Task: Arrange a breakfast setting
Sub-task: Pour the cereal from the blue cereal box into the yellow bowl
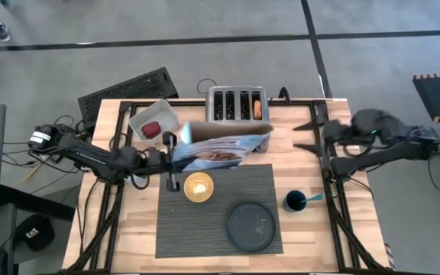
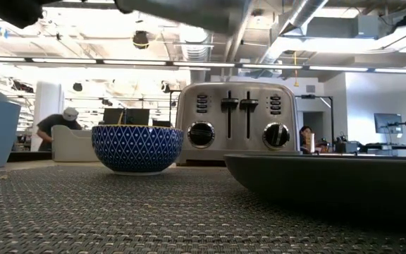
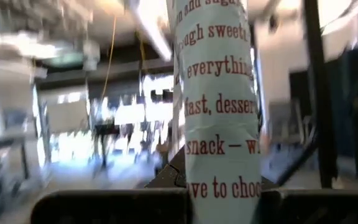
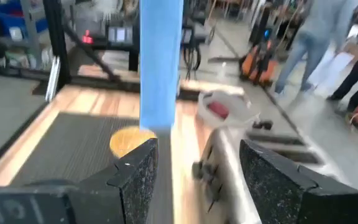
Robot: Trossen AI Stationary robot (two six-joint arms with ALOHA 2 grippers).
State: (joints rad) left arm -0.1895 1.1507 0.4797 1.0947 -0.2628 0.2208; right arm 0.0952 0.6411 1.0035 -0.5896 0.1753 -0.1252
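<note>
My left gripper (image 1: 172, 162) is shut on a blue-and-white printed cereal box (image 1: 224, 149), held above the placemat's far edge. The dark ribbed placemat (image 1: 220, 214) carries the small bowl (image 1: 198, 186), yellow inside and blue-patterned outside (image 2: 137, 148), and the dark round plate (image 1: 251, 226). The dark blue cup (image 1: 294, 201) stands right of the mat with the blue-handled spoon (image 1: 312, 198) in it. The red fruit (image 1: 152, 128) lies in a clear container. A bagel (image 1: 258, 109) sticks out of a toaster slot. My right gripper (image 1: 300, 136) is open and empty near the table's right edge. My left gripper pinches the cereal box between its two fingers (image 3: 110, 205), at the box's left end (image 1: 183, 153). The fingers come level from the table's left. In the left wrist view a printed narrow face (image 3: 219, 124) stands between them. The box reaches rightward from the fingers, lifted clear of the table.
The chrome four-slot toaster (image 1: 237, 103) stands at the far edge, behind the box. The clear container (image 1: 153, 122) sits at the far left. A large black mesh-covered panel lies beyond the table. People show in the room behind (image 4: 328, 37).
</note>
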